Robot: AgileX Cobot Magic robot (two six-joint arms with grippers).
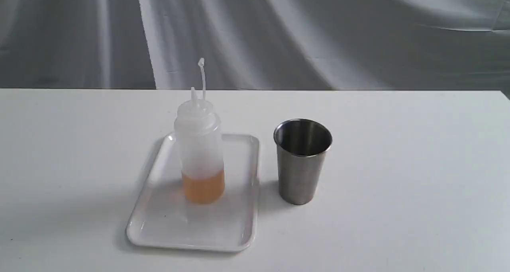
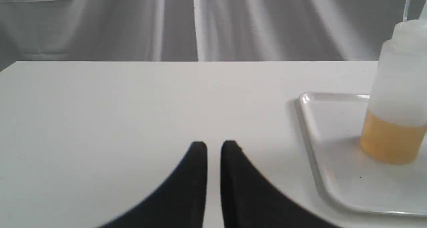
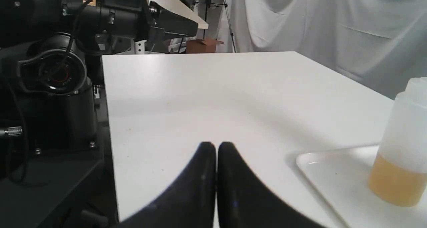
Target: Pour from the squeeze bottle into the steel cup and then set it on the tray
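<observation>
The squeeze bottle [image 1: 199,152] stands upright on the white tray [image 1: 159,220], amber liquid filling its lower part, cap strap sticking up. The steel cup [image 1: 303,164] stands upright on the table just right of the tray; I cannot see what is inside it. Neither gripper shows in the exterior view. In the left wrist view my left gripper [image 2: 213,146] hovers over bare table, its black fingers nearly together and holding nothing, well apart from the bottle [image 2: 397,104] and tray [image 2: 333,154]. My right gripper [image 3: 216,148] is shut and empty, away from the tray [image 3: 333,174] and bottle [image 3: 403,148].
The white table [image 1: 418,184] spreads wide on both sides of the tray and cup. A grey cloth backdrop [image 1: 318,33] hangs behind its far edge. The other arm's black base [image 3: 50,81] sits off one table edge in the right wrist view.
</observation>
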